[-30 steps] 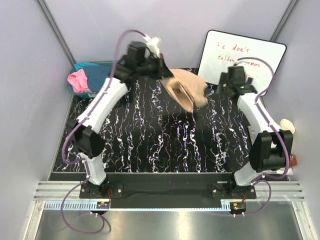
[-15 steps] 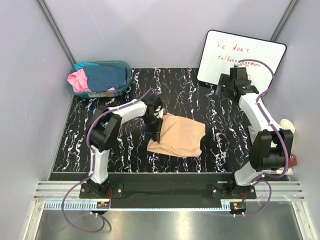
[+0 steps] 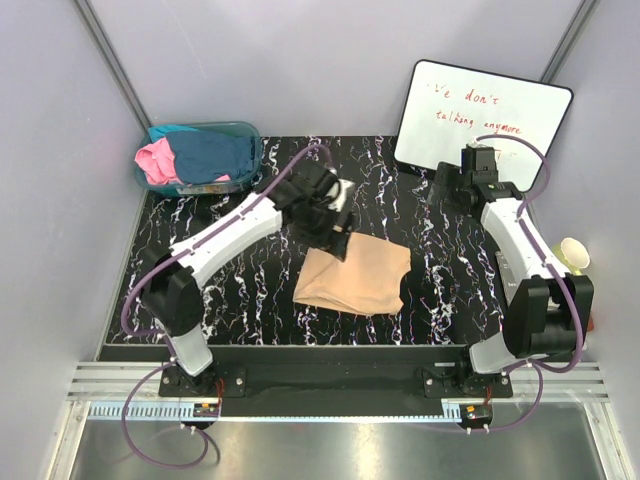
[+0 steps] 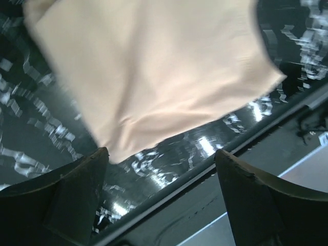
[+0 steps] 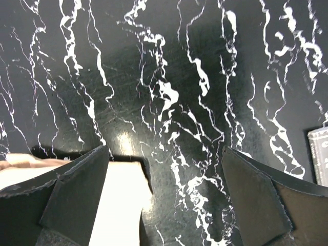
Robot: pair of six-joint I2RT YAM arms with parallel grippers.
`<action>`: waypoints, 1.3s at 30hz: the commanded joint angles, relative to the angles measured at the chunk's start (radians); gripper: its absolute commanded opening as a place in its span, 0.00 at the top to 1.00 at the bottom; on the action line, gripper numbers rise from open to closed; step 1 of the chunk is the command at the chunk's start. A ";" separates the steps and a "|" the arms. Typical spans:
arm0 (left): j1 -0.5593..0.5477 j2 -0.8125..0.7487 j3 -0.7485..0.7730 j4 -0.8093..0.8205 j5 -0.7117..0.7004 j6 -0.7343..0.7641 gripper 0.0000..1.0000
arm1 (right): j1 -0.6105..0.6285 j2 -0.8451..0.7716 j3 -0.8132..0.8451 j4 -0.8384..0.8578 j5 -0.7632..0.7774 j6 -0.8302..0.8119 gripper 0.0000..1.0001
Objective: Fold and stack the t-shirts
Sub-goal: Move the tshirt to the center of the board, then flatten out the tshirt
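On the table, centre, the tan t-shirt lies folded flat. My left fingers have just gone from clamped to wide, releasing it; my right fingers stand wide, empty. I judge this fold finished.

The right pincer gapes wide above the black, white-veined surface; a pale beige t-shirt lies partly behind one finger.

1 tan t-shirt, prob. 3 more in tub, 1 whiteboard, 1 cup.
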 commanded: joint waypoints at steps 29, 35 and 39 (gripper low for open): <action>-0.505 0.541 0.448 -0.006 -0.248 0.184 0.12 | -0.179 0.175 0.190 -0.138 0.018 0.037 0.00; -0.505 0.611 0.479 -0.002 -0.329 0.209 0.82 | -0.180 0.168 0.186 -0.137 -0.040 0.025 0.00; -0.502 0.546 0.450 0.001 -0.433 0.179 1.00 | -0.180 0.158 0.155 -0.137 -0.094 0.034 0.00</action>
